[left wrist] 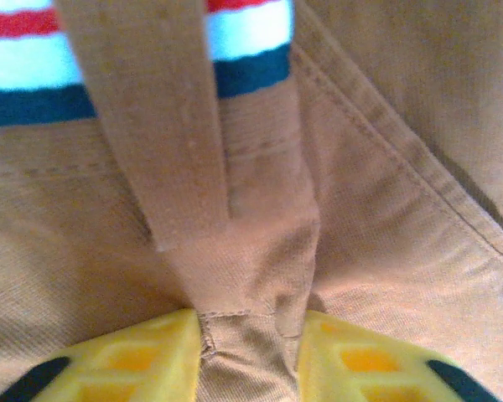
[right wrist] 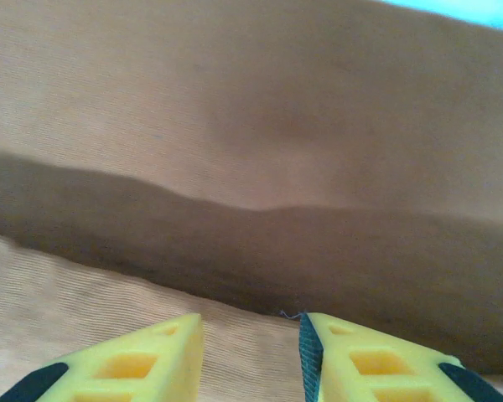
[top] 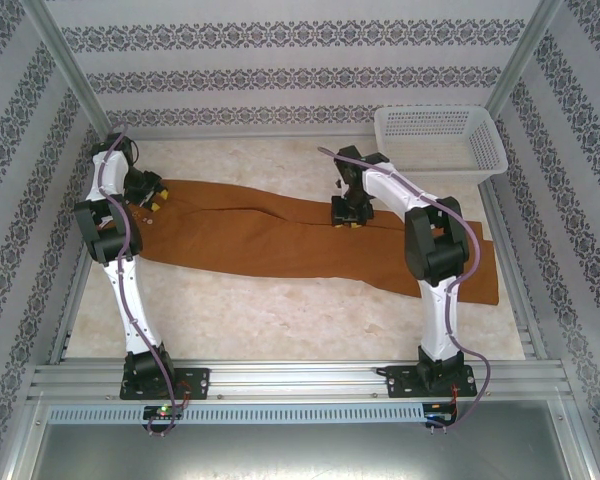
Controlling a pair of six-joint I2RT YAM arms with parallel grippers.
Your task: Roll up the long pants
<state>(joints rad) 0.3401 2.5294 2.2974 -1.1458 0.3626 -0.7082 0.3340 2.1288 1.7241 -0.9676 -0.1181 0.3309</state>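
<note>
The long pants point(top: 270, 238) lie flat across the table point(top: 280, 315), running from the waist at about 9 o'clock to the leg ends at about 4 o'clock. The left gripper point(top: 152, 203) is down on the waist end at 9 o'clock. In its wrist view the yellow fingers point(left wrist: 134, 364) are closing on a gathered ridge of brown cloth just below a belt loop point(left wrist: 163, 126). A red, white and blue striped band point(left wrist: 33, 71) runs along the top at 12 o'clock. The right gripper point(top: 346, 218) sits on the far edge of the pants near the table's middle, toward 1 o'clock. Its fingers point(right wrist: 142, 364) stand somewhat apart with cloth lying in the gap and a shadowed fold ahead, but I cannot tell whether they grip it. A white basket point(top: 430, 163) stands at the far right corner, about 1 o'clock, apart from the pants.
</note>
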